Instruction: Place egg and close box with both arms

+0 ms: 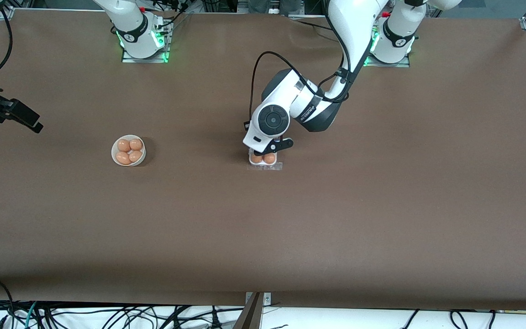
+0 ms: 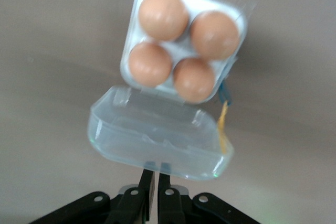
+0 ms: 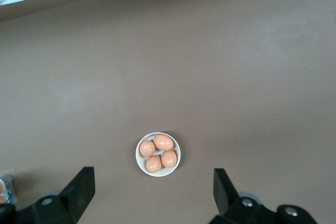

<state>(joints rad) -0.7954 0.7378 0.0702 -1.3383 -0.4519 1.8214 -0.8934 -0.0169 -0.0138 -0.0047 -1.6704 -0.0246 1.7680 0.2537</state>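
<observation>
Four brown eggs seated in the box, one to each cell of the white tray. Cannot single out the egg of the task among them, all alike.

Stands near the middle of the table, with only its two eggs nearer the front camera showing in the front view, the rest hidden under the left arm's wrist. Lies open: clear lid hinged back from the tray and tilted up, not over the eggs.

Left gripper hanging over the box, at the tray's twelve o'clock edge in the front view. Fingers drawn almost together at the lid's free rim, seemingly pinching the thin plastic there, though hard to be sure of the contact.

Round white bowl at nine o'clock from the box in the front view, well apart from it, toward the right arm's end of the table. Holds four more brown eggs, packed close together.

Right gripper up over the table's edge at the right arm's end, at about ten o'clock from the bowl in the front view. Fingers spread wide, clamped on nothing. Looks down on the bowl and its eggs in the right wrist view, well clear of them. Waits there.
</observation>
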